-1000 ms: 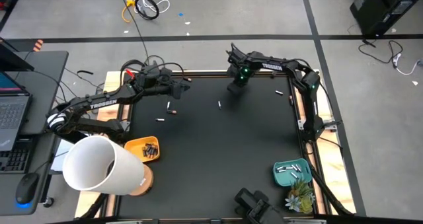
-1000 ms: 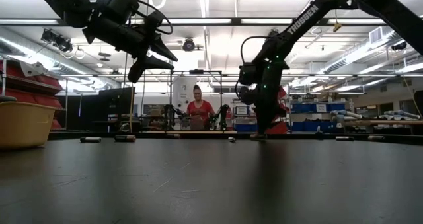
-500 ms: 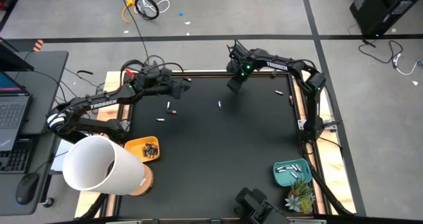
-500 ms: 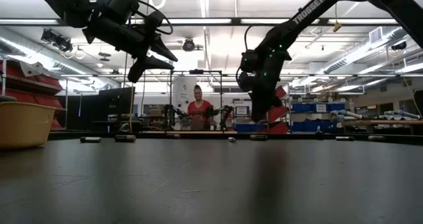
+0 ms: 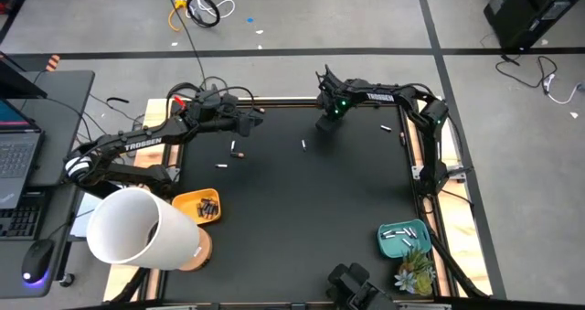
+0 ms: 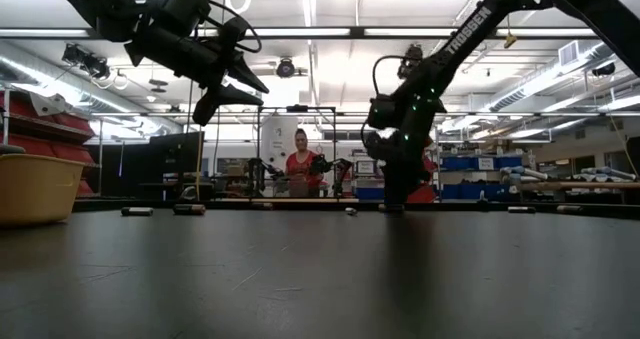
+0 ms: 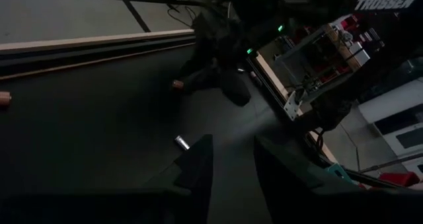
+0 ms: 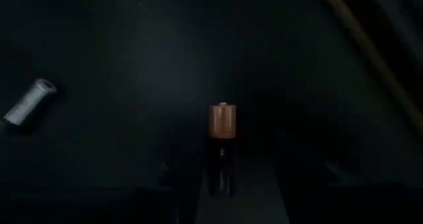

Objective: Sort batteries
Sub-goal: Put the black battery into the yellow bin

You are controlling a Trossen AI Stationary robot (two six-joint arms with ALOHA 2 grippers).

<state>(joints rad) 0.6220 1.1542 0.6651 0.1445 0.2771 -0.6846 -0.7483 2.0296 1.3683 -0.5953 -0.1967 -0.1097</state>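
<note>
Loose batteries lie on the black table (image 5: 302, 200): a silver one (image 5: 303, 144) mid-table, others (image 5: 232, 147) (image 5: 221, 165) toward the left, and two (image 5: 385, 127) near the right edge. My right gripper (image 5: 327, 124) points down at the far edge, low over the table (image 6: 395, 197). It is open (image 8: 231, 181), with its fingers on either side of a dark, copper-ended battery (image 8: 223, 145) that lies flat on the table. Another silver battery (image 8: 26, 102) lies off to the side. My left gripper (image 5: 251, 120) hangs open, high above the table (image 6: 225, 89), and its fingers (image 7: 198, 171) have nothing between them.
An orange tray (image 5: 187, 200) with dark batteries sits at the near left beside a large white cylinder (image 5: 137, 228). A teal tray (image 5: 419, 229) with silver batteries and a small plant (image 5: 413, 273) sit at the near right. A person (image 6: 300, 169) stands beyond the far edge.
My right gripper rose a little off the table at the far edge, leaving the dark battery lying there, and then sank back down over it.
</note>
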